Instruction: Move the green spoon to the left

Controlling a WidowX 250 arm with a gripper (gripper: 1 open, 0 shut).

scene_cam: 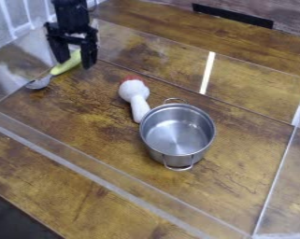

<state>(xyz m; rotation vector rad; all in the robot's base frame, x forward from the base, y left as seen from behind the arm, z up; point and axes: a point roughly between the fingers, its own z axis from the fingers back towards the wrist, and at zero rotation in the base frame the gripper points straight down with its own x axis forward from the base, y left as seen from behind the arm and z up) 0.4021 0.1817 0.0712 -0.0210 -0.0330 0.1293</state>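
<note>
The green spoon (59, 69) lies flat on the wooden table at the far left, its pale yellow-green handle angled up to the right and its small silver bowl (38, 83) at the lower left. My black gripper (72, 51) hangs just above the upper end of the handle, pointing down. Its fingers stand open with nothing between them. The top end of the handle is partly hidden behind the fingers.
A white utensil with a reddish rounded end (135, 95) lies near the middle. A steel pot (178, 132) stands to its lower right. Clear plastic walls (78, 163) border the wooden table (239, 84) at the front, left and right.
</note>
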